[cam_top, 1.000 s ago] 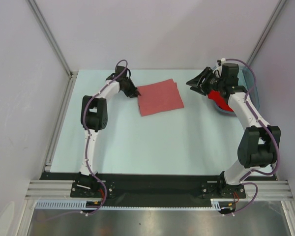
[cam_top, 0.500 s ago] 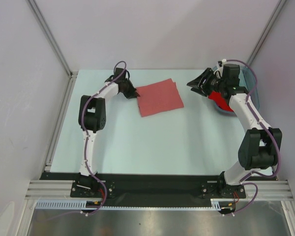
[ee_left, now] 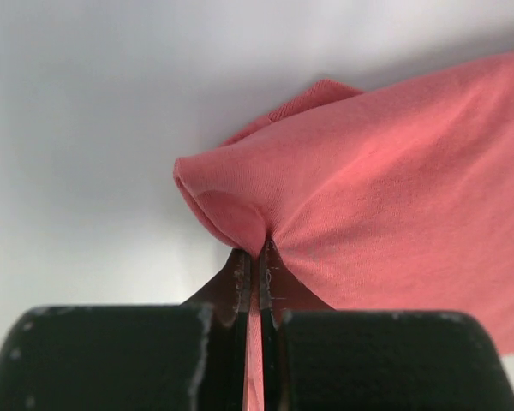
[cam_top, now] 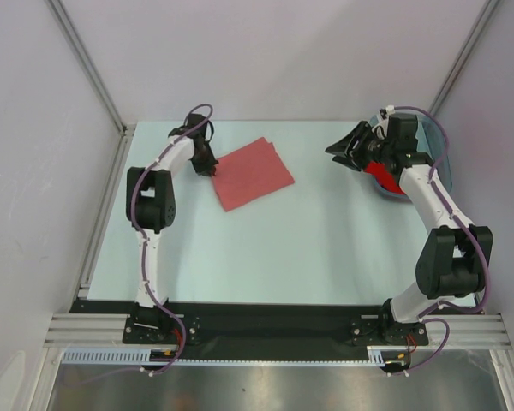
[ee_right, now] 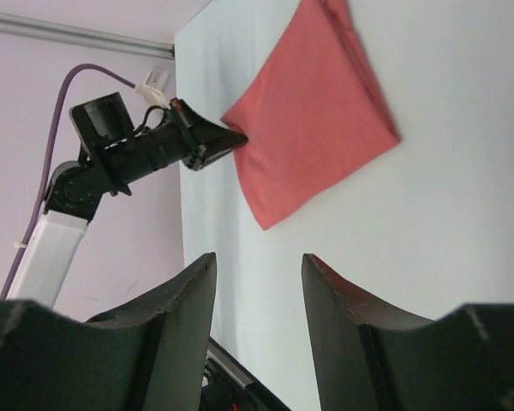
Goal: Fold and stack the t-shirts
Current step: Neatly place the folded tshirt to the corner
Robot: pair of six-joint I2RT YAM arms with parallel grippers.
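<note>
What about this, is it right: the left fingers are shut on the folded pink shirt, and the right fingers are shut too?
No: the right fingers are open, as the right wrist view shows. The left fingers are indeed shut on the folded pink shirt.

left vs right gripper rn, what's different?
The left gripper is shut, pinching a corner of the folded salmon-pink t-shirt; the right gripper is open and holds nothing. The left touches that shirt's edge; the right is well apart from it, over by the red t-shirt in the bin. Both have black fingers.
</note>
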